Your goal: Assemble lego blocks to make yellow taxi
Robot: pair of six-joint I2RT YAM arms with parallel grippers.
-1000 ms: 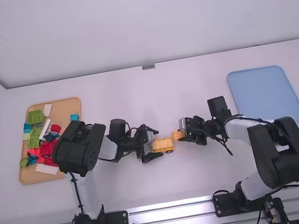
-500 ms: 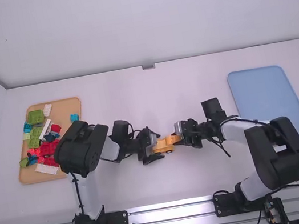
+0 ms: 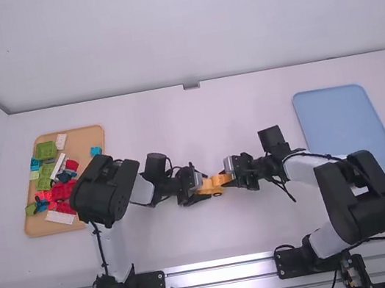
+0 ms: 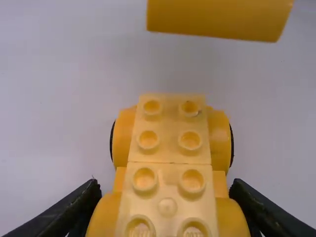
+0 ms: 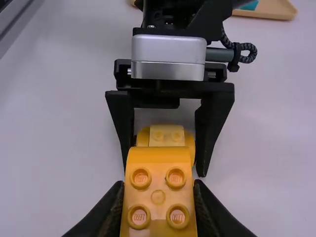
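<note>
White table (image 3: pixel 151 248), pale walls (image 3: pixel 179 27) behind and at the left, metal rails (image 3: pixel 222 272) along the near edge. Tan tray (image 3: pixel 82 142), left: red blocks (image 3: pixel 60 191), green blocks (image 3: pixel 46 150), white and blue pieces. Blue tray (image 3: pixel 347 131), right. Raised lettering on some studs. Mid-table, my left gripper (image 3: pixel 201 183) is closing around the yellow wheeled base (image 4: pixel 170 163); right gripper (image 3: pixel 229 175) has a yellow block (image 5: pixel 158 190) pinched, near the base, gap visible in the left wrist view.
</note>
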